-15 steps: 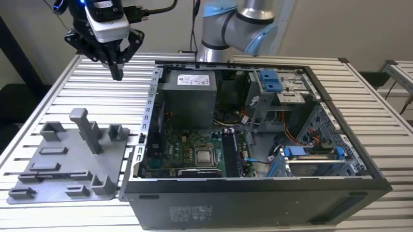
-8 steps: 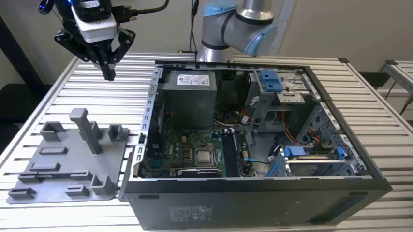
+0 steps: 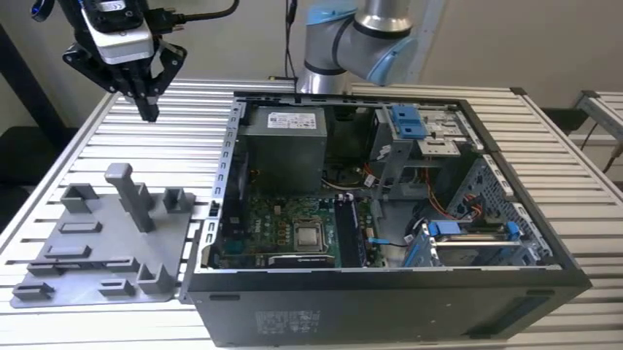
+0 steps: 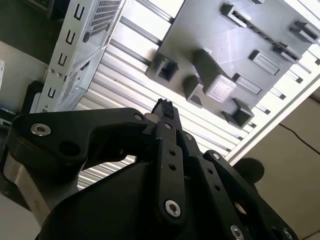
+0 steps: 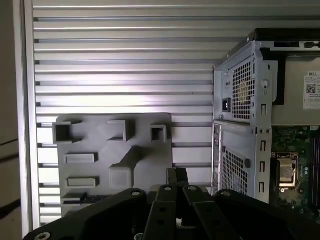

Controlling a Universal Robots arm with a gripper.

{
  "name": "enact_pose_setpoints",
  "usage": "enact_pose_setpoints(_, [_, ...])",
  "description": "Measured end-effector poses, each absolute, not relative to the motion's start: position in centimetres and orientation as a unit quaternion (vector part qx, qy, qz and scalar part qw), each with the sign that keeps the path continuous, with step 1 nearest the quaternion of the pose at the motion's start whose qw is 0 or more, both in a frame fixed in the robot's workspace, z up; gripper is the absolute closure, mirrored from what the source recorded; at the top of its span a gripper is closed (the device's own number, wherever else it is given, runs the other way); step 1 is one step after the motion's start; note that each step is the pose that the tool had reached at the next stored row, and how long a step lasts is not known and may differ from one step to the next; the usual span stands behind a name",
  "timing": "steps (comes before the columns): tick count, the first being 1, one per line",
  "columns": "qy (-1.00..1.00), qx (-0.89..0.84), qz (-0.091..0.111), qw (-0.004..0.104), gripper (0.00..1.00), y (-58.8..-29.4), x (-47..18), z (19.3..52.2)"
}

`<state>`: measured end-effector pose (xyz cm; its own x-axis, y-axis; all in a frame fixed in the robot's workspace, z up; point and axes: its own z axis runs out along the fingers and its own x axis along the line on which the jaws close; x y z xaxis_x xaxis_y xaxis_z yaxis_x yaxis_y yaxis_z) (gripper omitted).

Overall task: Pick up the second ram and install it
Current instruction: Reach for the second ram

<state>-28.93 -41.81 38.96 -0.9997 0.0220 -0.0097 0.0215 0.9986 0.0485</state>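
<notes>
**Position:** the gripper (image 3: 148, 111) is hovering over the table (image 3: 185, 146), beyond the fixture (image 3: 98, 240) and beside the case (image 3: 389, 306). Its fingers (image 5: 171, 179) are pressing together on nothing.

**Task item:** a dark stick, probably the second ram (image 3: 349, 232), is standing in the holders of the fixture. I cannot confirm this.

**Judgement:** any grasp is needing the fingers spread first and squared to its long edges.

**Count:** one gripper, one fixture, one case.

Ribbed silver metal table (image 3: 574, 175), plain pale wall (image 3: 506, 36) behind, bright even light
</notes>
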Motion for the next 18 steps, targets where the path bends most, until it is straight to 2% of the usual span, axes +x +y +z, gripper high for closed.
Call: enact_pose_setpoints(18, [1.000, 0.011, 0.024, 0.005, 0.89, -41.9, -33.9, 38.7])
